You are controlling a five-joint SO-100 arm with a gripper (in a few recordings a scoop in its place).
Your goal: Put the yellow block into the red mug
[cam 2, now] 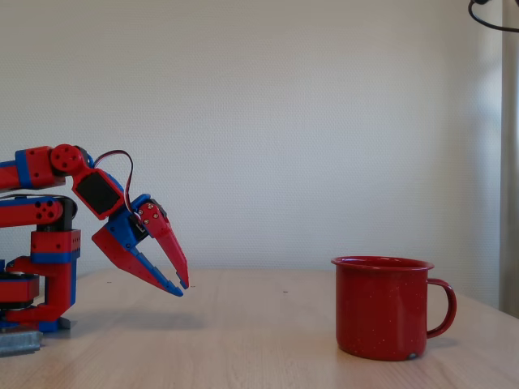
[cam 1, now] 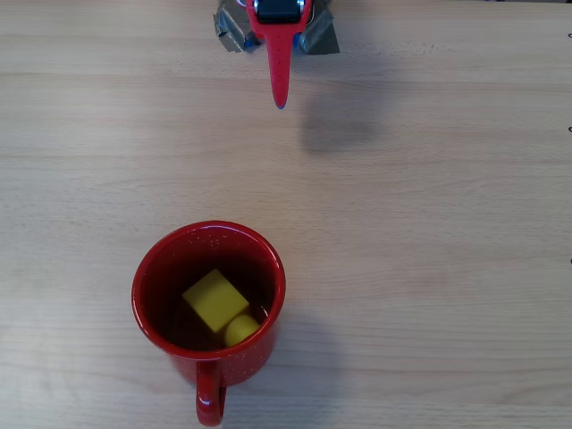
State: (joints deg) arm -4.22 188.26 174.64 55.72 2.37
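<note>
The red mug (cam 1: 209, 313) stands upright on the tabletop (cam 1: 429, 223) in the near part of the overhead view, its handle pointing toward the lower edge. Inside it the yellow block (cam 1: 217, 304) lies tilted on the dark red bottom, its round stud turned sideways toward the handle side. In the fixed view the mug (cam 2: 383, 308) appears at the right, handle to the right, its wall hiding the contents.

Farther off, at the top edge of the overhead view, the gripper (cam 1: 281, 89) points toward the mug but is well apart from it. In the fixed view the gripper (cam 2: 180, 288) hangs above the tabletop at the left, folded back close to the arm's base; the fingers (cam 2: 166, 243) nearly meet at their tips and hold nothing.

Judged from this layout, the placing step is complete and the task appears done. The next move calls for little: at most, bringing the arm to rest without disturbing the mug.
</note>
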